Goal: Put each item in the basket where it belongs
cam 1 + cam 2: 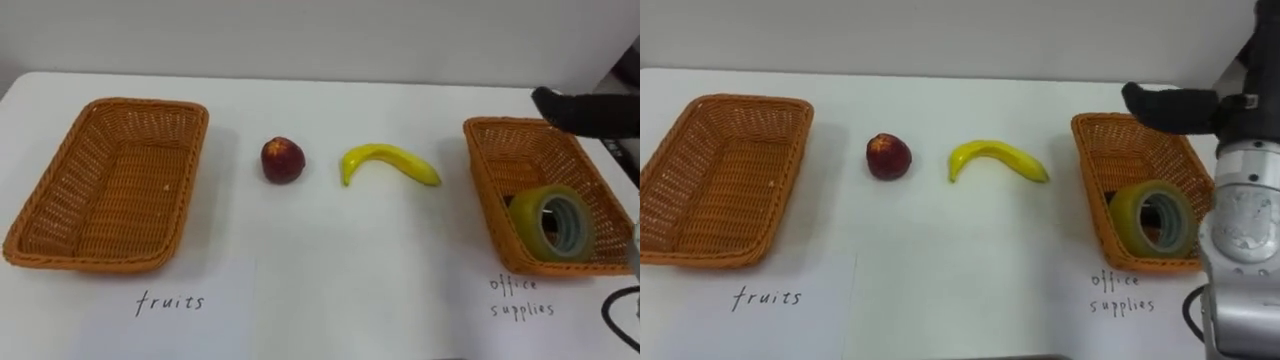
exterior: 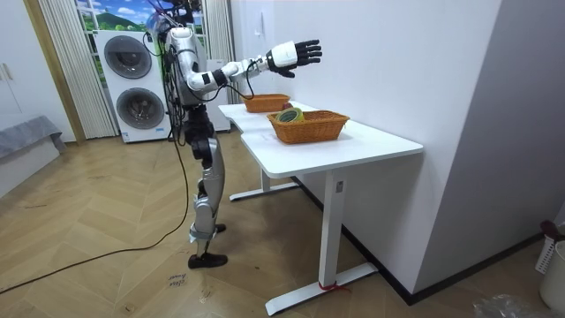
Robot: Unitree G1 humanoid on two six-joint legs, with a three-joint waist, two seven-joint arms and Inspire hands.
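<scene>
Labels (image 1: 170, 301) at near table edge, one before each basket; right forearm rises at right eye view's lower right, beside right basket (image 1: 1090, 200); tape roll (image 1: 1153, 221) on edge inside it, hole toward camera; room view gives whole right hand (image 2: 296, 53): raised above table (image 2: 371, 146), fingers spread, holding nothing; banana (image 1: 388, 163) lies left-right between baskets, ends curving nearward; apple (image 1: 283, 160) just left of it; left basket (image 1: 120, 190) bare.

bright even indoor light, soft faint shadows
</scene>
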